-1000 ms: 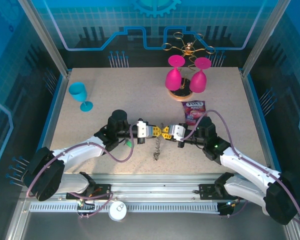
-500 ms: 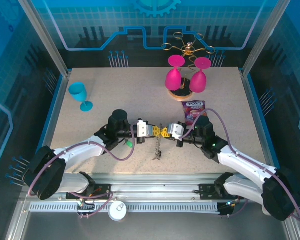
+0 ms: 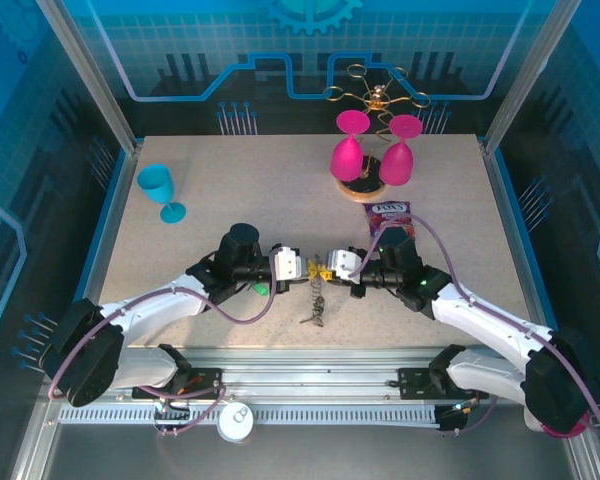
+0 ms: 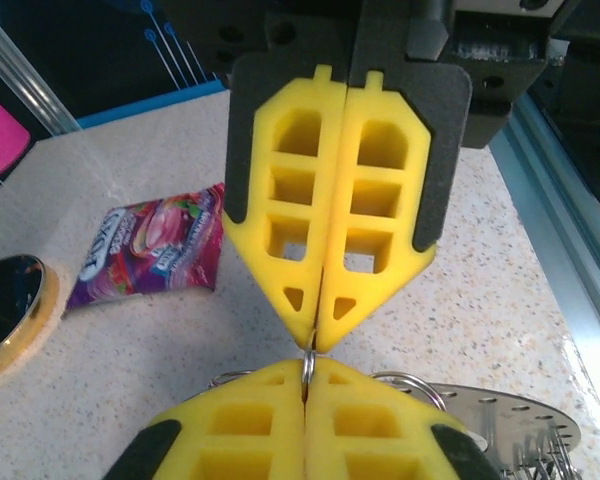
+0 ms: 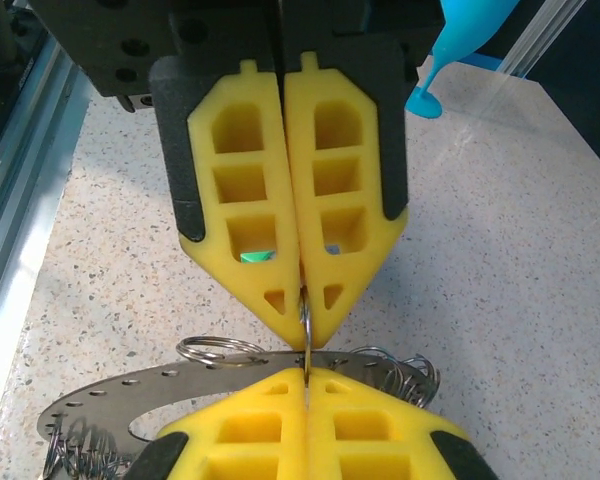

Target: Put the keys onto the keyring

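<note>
- The keyring [image 3: 316,298] is at the near middle of the speckled table [image 3: 180,260], right under the spot where the 2 grippers meet. Whether it rests on the top or hangs clear, I cannot tell.
- The left gripper [image 3: 312,267] reaches in from the left and the right gripper [image 3: 326,269] from the right, their yellow fingertips nose to nose.
- Both sets of jaws are pressed closed, each pinching the same small ring [image 5: 305,312] from opposite sides.
- At the far edge is a gold wire stand [image 3: 375,95], with 2 pink glasses [image 3: 348,152] hung upside down on it.
- 1 blue glass [image 3: 160,188] stands upright at the far left, well apart from everything else.
- A purple snack packet [image 3: 388,215] lies flat near the stand's base, just beyond the right arm's wrist.
- In the wrist views the keyring is a flat grey hoop with holes along its rim and wire rings bunched along that rim.
- 1 green key [image 3: 261,289] lies on the table just beside the left gripper, too small to make out further.
</note>
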